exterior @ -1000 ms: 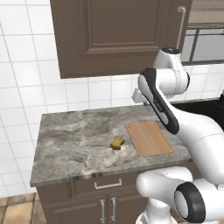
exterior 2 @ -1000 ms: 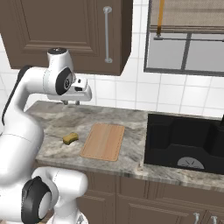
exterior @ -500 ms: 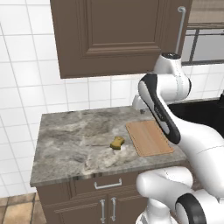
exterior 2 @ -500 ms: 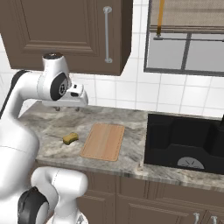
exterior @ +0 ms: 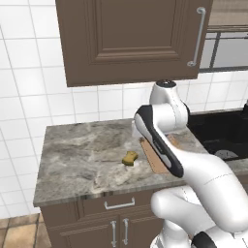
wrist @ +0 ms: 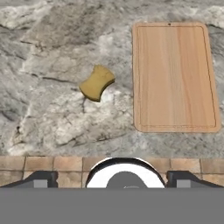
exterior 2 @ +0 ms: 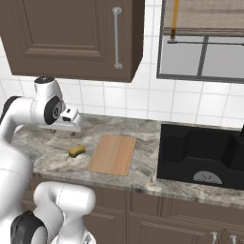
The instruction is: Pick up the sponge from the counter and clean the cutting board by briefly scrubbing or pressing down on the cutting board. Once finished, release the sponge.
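Observation:
The mustard-yellow sponge (wrist: 97,82) lies on the grey marble counter (wrist: 52,109), just left of the tan cutting board (wrist: 175,76), apart from it. From the right base camera the sponge (exterior 2: 76,150) sits left of the board (exterior 2: 113,153), and my gripper (exterior 2: 62,132) hangs above the counter behind and left of the sponge. Looking from the left base, the sponge (exterior: 130,158) lies left of my arm, which hides most of the board (exterior: 151,156). In the hand view my gripper (wrist: 112,178) is open, its fingertips (wrist: 41,178) far apart with nothing between them.
A black sink (exterior 2: 200,152) is set into the counter right of the board. A brown wall cabinet (exterior 2: 71,38) hangs above, over the tiled wall. The counter's front edge and the tiled floor (wrist: 57,164) show below the sponge in the hand view.
My hand has swung left and lower over the counter, from above the board's back edge to behind the sponge. Sponge and board have not moved.

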